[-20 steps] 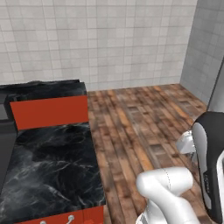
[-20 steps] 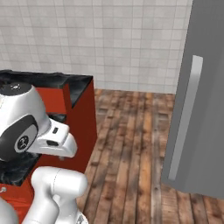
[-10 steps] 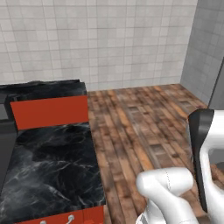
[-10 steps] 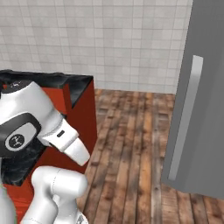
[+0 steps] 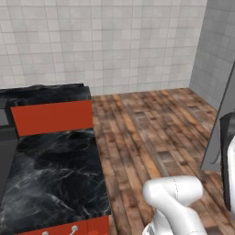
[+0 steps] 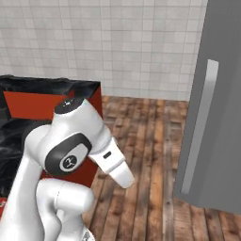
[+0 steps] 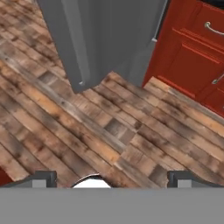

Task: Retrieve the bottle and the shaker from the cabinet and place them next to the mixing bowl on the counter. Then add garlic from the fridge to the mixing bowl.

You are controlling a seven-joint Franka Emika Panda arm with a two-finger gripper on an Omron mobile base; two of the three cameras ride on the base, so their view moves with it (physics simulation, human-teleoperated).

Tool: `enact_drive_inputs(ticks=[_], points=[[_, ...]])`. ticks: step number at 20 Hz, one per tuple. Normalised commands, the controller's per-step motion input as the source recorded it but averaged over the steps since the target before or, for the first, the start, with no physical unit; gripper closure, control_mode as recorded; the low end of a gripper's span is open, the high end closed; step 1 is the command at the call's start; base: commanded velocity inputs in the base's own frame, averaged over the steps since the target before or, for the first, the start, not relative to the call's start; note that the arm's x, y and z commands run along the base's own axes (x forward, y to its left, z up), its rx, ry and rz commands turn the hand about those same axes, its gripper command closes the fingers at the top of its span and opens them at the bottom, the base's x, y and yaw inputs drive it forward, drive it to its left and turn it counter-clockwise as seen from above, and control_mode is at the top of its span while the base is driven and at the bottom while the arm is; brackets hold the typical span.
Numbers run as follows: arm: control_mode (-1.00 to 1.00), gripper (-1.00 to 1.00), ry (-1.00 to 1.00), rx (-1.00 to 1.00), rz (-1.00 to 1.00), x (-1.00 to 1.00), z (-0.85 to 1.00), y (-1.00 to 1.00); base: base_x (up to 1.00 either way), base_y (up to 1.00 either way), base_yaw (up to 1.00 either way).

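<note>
The counter (image 5: pixel 50 170) is lying at the left over red base cabinets (image 7: pixel 192 57), the gripper (image 7: pixel 111 178) is hanging spread wide with nothing between its tips above the wooden floor (image 6: pixel 150 141), and the grey fridge (image 6: pixel 212 108) is standing closed at the right.

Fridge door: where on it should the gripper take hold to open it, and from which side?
Probably the long pale vertical handle on the fridge door, near mid-height. It is a slim upright bar standing off the flat grey panel, so the open gripper, now pointing down at the wooden floor, should come at the door's front face with fingers either side of the bar.
</note>
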Motion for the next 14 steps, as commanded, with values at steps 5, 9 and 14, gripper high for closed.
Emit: enact_drive_inputs(ticks=[5, 9, 14], points=[[-1.00, -1.00, -0.11, 0.04, 0.01, 0.65, 0.10, -0.73, 0.00, 0.00, 0.00], [-1.00, -1.00, -0.19, 0.07, 0.10, 0.55, 0.00, -0.54, 0.00, 0.00, 0.00], [-1.00, -1.00, -0.22, 0.02, 0.12, 0.61, 0.00, -0.63, 0.00, 0.00, 0.00]])
